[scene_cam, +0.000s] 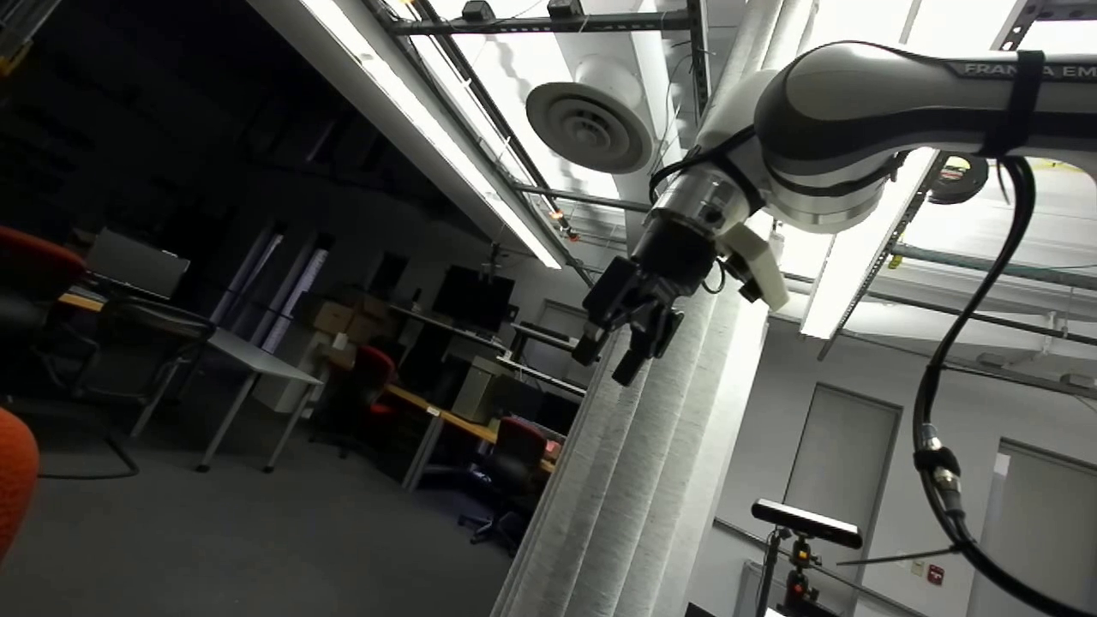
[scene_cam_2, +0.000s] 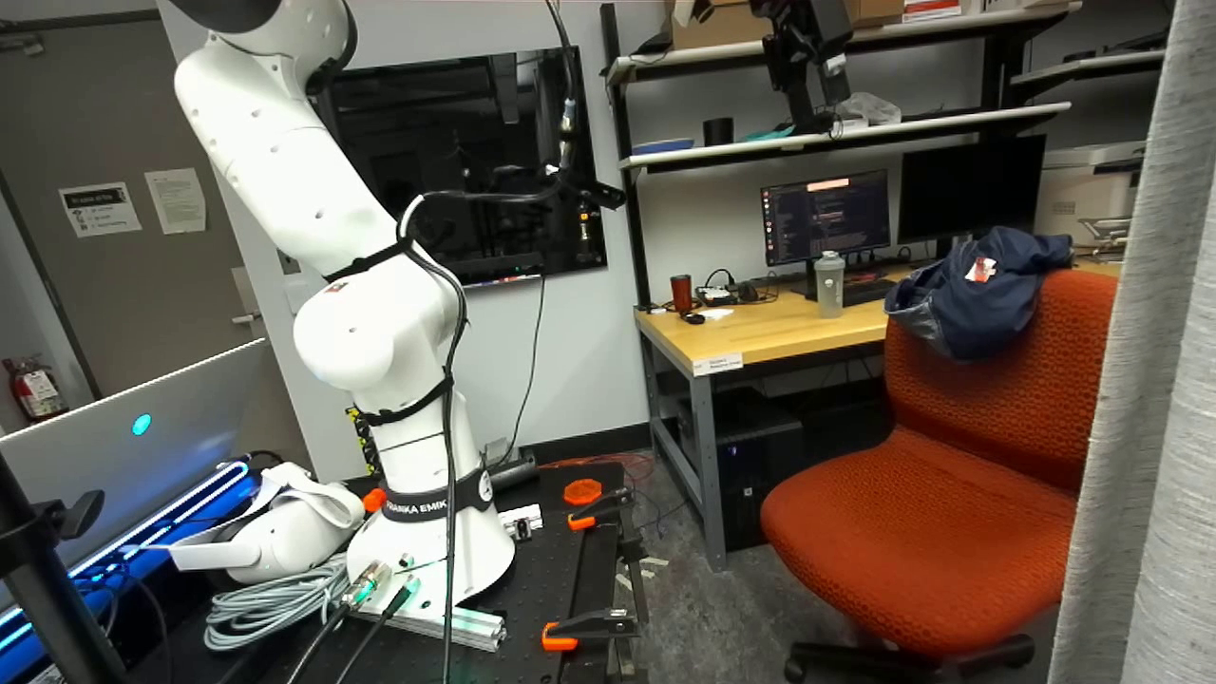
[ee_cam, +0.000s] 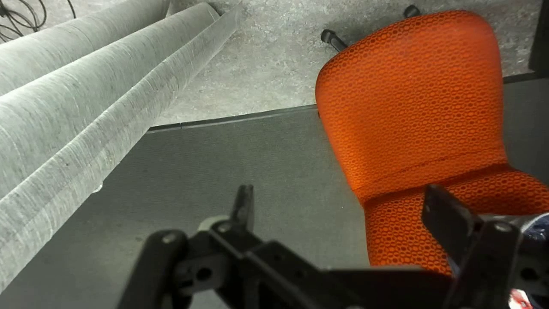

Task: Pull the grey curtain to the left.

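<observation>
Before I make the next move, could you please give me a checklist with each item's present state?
1. Gripper open: ok, its fingers stand wide apart in the wrist view.
2. Grey curtain between the fingers: not ok, it hangs off to one side.
3. Curtain visible in the wrist view: ok, several folds show.
4. Orange chair clear of the fingers: ok, it stands well below them in an exterior view.
5. Hanging cable clear of the gripper: ok, it hangs apart in an exterior view.

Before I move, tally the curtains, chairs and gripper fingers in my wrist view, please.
Grey curtain: 1
Orange chair: 1
Gripper fingers, standing apart: 2
Total: 4
</observation>
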Robot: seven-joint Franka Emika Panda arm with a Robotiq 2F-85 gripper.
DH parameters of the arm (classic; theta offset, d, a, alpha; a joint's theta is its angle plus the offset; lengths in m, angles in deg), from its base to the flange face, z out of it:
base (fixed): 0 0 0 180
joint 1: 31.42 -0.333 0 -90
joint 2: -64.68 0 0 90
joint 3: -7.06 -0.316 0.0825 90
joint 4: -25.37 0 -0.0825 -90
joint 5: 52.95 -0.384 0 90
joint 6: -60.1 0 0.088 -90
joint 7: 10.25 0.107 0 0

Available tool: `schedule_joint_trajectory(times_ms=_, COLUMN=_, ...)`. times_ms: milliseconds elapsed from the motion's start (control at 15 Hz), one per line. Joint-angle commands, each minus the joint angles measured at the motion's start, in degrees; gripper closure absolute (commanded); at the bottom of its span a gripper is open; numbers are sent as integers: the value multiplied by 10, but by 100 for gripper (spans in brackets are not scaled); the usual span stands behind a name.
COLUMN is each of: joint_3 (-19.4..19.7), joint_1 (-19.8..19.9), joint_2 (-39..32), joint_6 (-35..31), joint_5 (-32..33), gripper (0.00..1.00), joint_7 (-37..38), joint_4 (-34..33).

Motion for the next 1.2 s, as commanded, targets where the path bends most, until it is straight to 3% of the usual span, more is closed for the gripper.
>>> schedule_joint_trajectory(times_ms=0, joint_3=2, joint_1=-3, joint_2=-1, joint_6=2, joint_5=1, gripper=0, joint_7=1, joint_4=-2)
schedule_joint_trajectory(times_ms=267, joint_3=11, joint_1=8, joint_2=-6, joint_6=0, joint_5=10, gripper=0, joint_7=6, joint_4=-6)
schedule_joint_trajectory(times_ms=800, joint_3=71, joint_1=69, joint_2=-25, joint_6=-4, joint_5=55, gripper=0, joint_7=6, joint_4=-30)
schedule_joint_trajectory(times_ms=1133, joint_3=97, joint_1=99, joint_2=-54, joint_6=-65, joint_5=92, gripper=0, joint_7=16, joint_4=-57)
